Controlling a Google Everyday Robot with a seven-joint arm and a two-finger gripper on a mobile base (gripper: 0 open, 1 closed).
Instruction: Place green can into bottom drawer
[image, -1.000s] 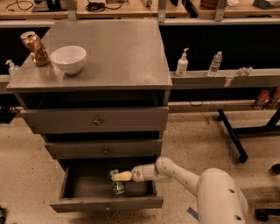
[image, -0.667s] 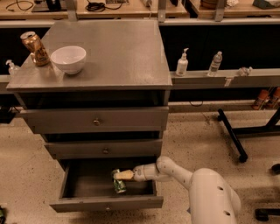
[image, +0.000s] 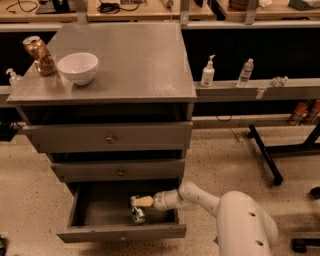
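The green can (image: 137, 213) is inside the open bottom drawer (image: 122, 231), near its right side, standing roughly upright on the drawer floor. My gripper (image: 138, 202) reaches into the drawer from the right, at the can's top, its pale fingers (image: 144, 201) over the can. My white arm (image: 200, 199) runs from the lower right into the drawer. The two drawers above are closed.
On the cabinet top (image: 135, 60) stand an orange-copper can (image: 40, 48) at the far left and a white bowl (image: 77, 67). Bottles (image: 207, 72) stand on a shelf to the right. A black stand leg (image: 265, 155) lies on the floor at the right.
My gripper with the green can has moved a little lower into the bottom drawer; the can now sits near the drawer floor.
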